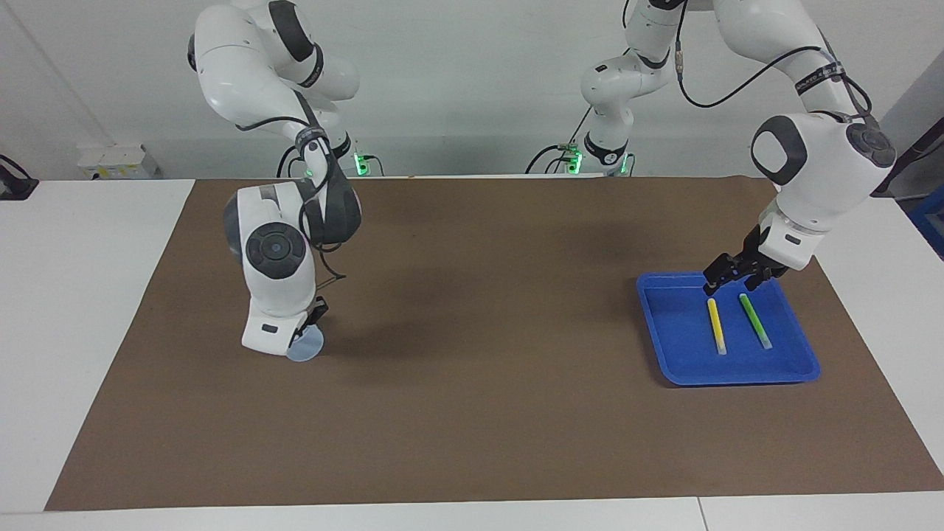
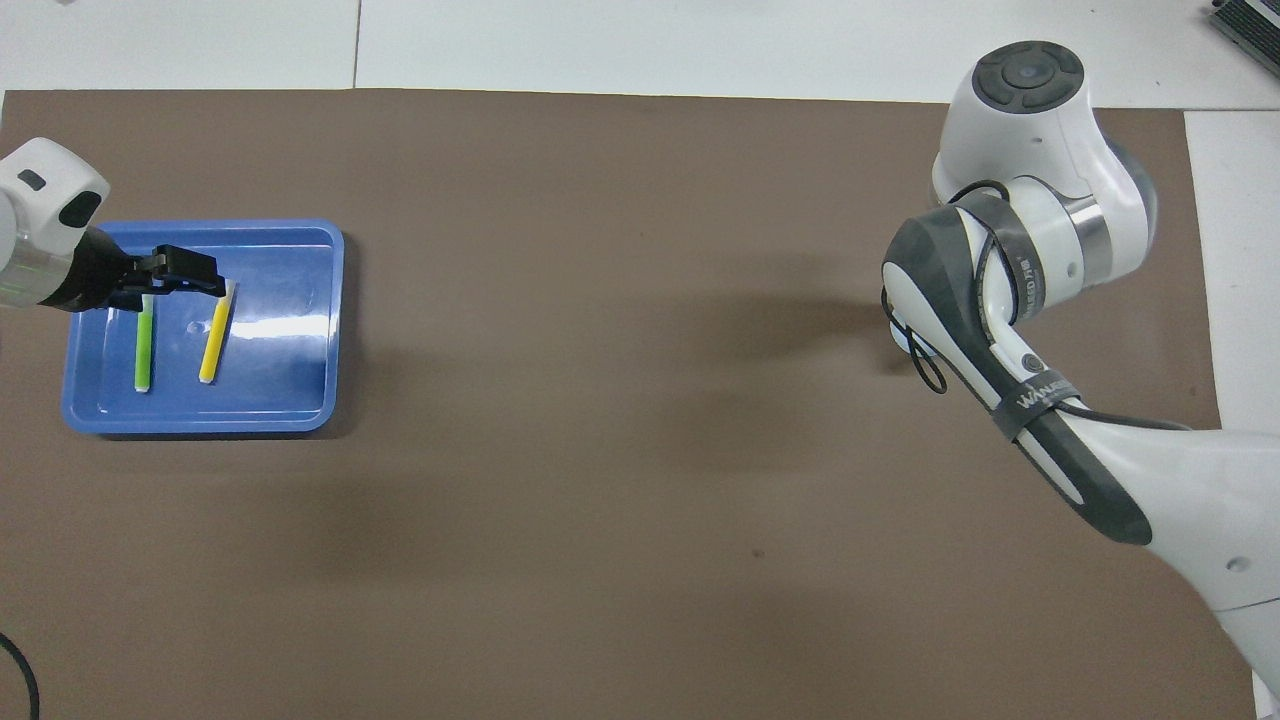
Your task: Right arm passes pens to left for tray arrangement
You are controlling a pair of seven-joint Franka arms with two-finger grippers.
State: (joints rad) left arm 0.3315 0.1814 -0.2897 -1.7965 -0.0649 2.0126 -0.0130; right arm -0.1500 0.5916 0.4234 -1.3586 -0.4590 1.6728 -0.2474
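The blue tray (image 1: 664, 346) (image 2: 300, 400) lies at the left arm's end of the table. Two pens lie side by side in it, a yellow pen (image 1: 715, 325) (image 2: 214, 335) and a green pen (image 1: 755, 321) (image 2: 143, 345). My left gripper (image 1: 734, 284) (image 2: 185, 285) hangs open just over the pens' ends that are nearer to the robots, holding nothing. My right gripper (image 1: 316, 317) points down into a small translucent bluish cup (image 1: 306, 346) at the right arm's end. Its hand hides the fingertips and whatever is in the cup.
A brown mat (image 1: 479, 413) (image 2: 600, 480) covers most of the white table. In the overhead view the right arm's forearm (image 2: 1000, 330) covers the cup.
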